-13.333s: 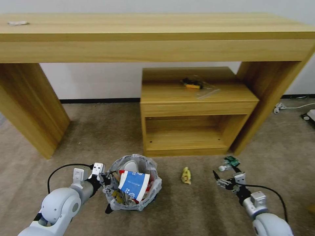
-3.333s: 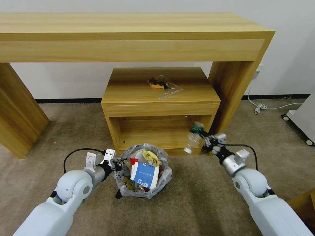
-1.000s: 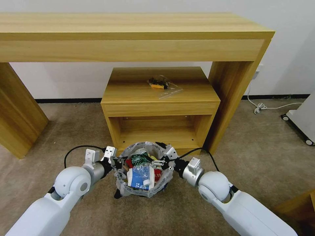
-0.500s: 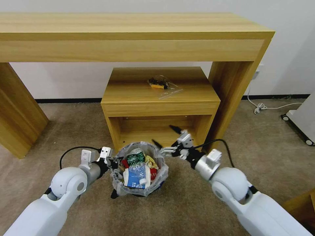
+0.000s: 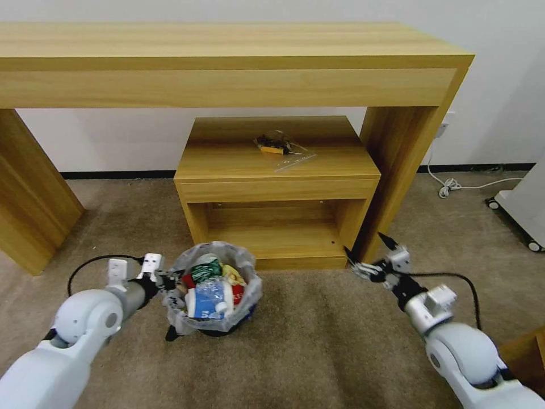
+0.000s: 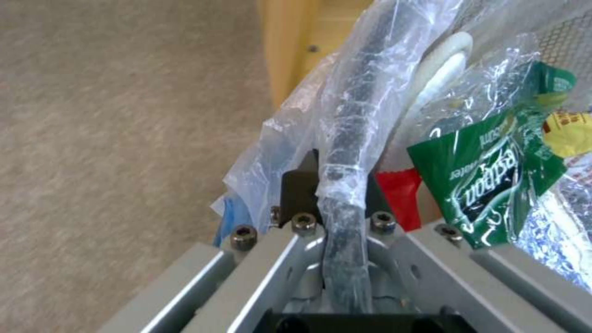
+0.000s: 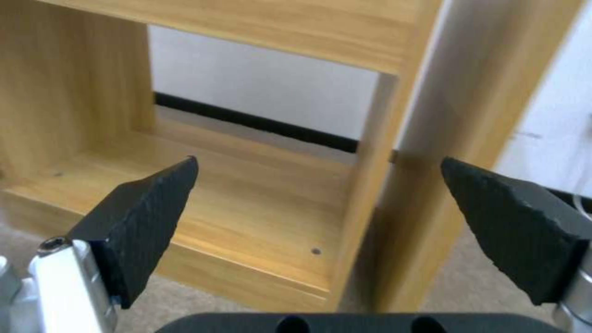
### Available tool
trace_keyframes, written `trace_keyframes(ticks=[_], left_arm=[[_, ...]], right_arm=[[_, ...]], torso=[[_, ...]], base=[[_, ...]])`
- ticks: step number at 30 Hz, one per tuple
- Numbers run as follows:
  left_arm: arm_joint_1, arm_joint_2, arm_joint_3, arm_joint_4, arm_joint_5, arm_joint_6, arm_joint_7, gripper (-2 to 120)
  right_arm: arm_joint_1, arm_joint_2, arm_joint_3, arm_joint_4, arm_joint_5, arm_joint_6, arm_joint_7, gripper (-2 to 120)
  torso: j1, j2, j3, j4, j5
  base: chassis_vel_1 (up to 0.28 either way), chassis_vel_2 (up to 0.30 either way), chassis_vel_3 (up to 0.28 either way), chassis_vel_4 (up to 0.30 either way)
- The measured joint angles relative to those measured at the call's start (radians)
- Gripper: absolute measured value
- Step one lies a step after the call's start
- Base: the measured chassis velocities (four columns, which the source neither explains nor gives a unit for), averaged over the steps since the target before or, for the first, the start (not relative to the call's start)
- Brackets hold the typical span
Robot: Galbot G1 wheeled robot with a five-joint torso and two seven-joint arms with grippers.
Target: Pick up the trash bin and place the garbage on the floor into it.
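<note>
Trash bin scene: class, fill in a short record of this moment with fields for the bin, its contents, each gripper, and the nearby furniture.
bin: trash bin on the carpet, lined with a clear bag, in front of the low cabinet
contents: green-labelled clear bottle, yellow wrapper, blue-white carton piled at the top
left gripper: shut on the bin's bagged rim
right gripper: open, empty, in the air near the table leg
cabinet top: yellow-black item in a clear bag

Both arms are glossy white shells with grey metal wrists and looping black cables. The right gripper [image 5: 369, 255] has black textured wedge fingers [image 7: 142, 217]. Left gripper [image 6: 333, 185] is silver with hex screws.
</note>
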Motion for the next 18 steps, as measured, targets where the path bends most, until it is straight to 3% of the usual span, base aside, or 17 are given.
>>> trace_keyframes(ticks=[7,18], left_arm=[[0.095,-0.042,-0.139,0.032,0.027,0.000,0.012,0],[0.104,-0.071,-0.163,0.075,0.025,0.000,0.017,0]], right_arm=[[-0.016,0.103,0.039,-0.034,-0.015,0.030,-0.001,100],[0.001,0.133,0.030,-0.040,0.021,0.003,0.025,100]], torso=[[0.000,0.000,0.000,0.0005,-0.0003],[0.000,0.000,0.000,-0.0001,0.0000]], base=[[0.000,0.000,0.000,0.000],[0.000,0.000,0.000,0.000]])
